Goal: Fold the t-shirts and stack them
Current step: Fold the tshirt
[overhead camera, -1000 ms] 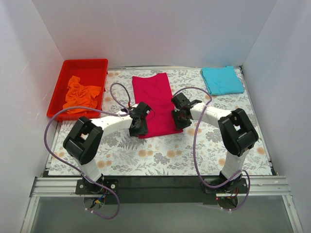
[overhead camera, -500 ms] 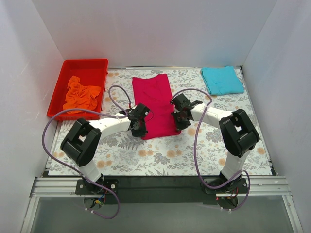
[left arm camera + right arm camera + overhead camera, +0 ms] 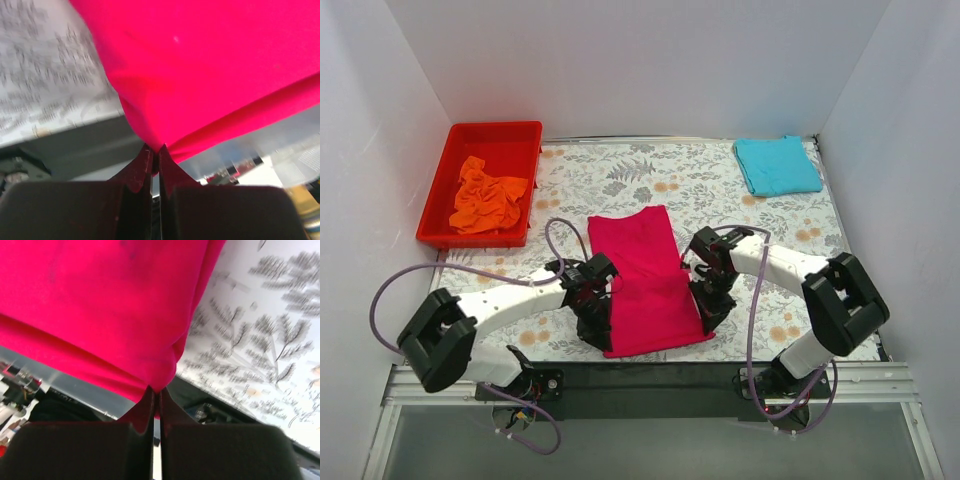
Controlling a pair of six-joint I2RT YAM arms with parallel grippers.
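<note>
1. Crimson-pink t-shirt (image 3: pixel 642 270) lies as a long folded panel at 6 o'clock on the floral mat (image 3: pixel 650 175). Its near hem sits right at the mat's near edge.
2. Open mat runs from the shirt's far edge out to 12 o'clock, up to the back wall. Narrower strips show at 3 and 9 o'clock, outside each arm.
3. Turquoise t-shirt (image 3: pixel 777 165) lies folded flat at 1 o'clock in the far right corner, well apart from the pink one.
4. Red bin (image 3: pixel 490 133) stands at 10 o'clock along the left wall, with the orange t-shirt (image 3: pixel 485 195) crumpled inside it.
5. Left gripper (image 3: pixel 597 328) is at the pink shirt's 7 o'clock corner. Its fingers are clamped together on a pinch of cloth, and in the wrist view the fabric gathers into the tips.
6. Right gripper (image 3: pixel 712 305) is on the shirt's right edge at 4 o'clock, likewise clenched on a fold of pink cloth. Mat shows just beside it.
</note>
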